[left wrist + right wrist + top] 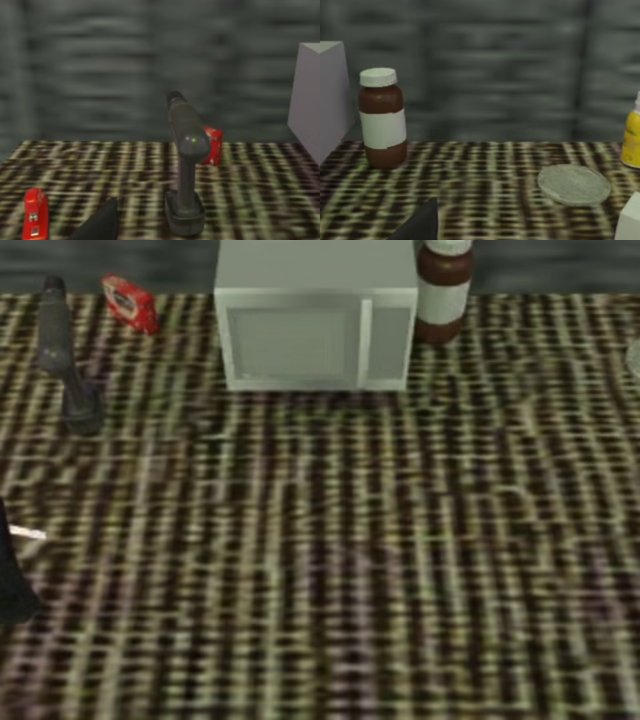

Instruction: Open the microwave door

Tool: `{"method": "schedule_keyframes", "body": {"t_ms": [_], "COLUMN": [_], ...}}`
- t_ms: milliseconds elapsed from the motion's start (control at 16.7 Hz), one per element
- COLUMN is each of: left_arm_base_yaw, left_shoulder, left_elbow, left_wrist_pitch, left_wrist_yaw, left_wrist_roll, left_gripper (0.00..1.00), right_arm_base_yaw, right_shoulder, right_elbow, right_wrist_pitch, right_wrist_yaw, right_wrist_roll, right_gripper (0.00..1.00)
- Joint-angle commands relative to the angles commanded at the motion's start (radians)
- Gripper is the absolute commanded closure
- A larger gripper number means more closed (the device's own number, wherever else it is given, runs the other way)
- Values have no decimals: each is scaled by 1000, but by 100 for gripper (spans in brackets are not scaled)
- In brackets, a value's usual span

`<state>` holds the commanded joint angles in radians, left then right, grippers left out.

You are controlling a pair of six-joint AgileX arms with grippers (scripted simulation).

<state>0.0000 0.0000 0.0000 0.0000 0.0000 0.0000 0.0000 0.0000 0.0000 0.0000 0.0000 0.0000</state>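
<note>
Microwave door shut at 12 o'clock on worktop; left claw parked at 9 o'clock, grip state cannot be told.

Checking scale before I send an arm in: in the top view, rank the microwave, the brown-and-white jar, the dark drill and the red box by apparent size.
1. microwave
2. dark drill
3. brown-and-white jar, close to the drill and cut by the frame edge, so that order is unsure
4. red box

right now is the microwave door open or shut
Shut. In the top view the door lies flat against the front of the microwave, flush with the control strip, and no interior shows.
</note>
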Motion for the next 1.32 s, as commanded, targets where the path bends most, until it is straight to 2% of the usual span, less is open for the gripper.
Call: {"method": "schedule_keyframes", "body": {"t_ms": [300, 540, 1320], "left_arm_base_yaw": [-28, -115, -540], "left_shoulder": [62, 292, 1732], "left_elbow": [62, 292, 1463], "left_wrist_pitch": [-22, -100, -541], "left_wrist_yaw": [-15, -69, -329], "left_wrist_roll": [-24, -100, -448], "left_gripper": [0, 0, 0], "right_arm_base_yaw": [0, 0, 0], "right_shoulder": [0, 0, 0], "right_elbow": [0, 0, 0], "right_wrist_pitch": [0, 0, 0], "right_wrist_yaw": [0, 0, 0], "right_wrist_roll": [0, 0, 0], "right_gripper": [0, 0, 0]}}
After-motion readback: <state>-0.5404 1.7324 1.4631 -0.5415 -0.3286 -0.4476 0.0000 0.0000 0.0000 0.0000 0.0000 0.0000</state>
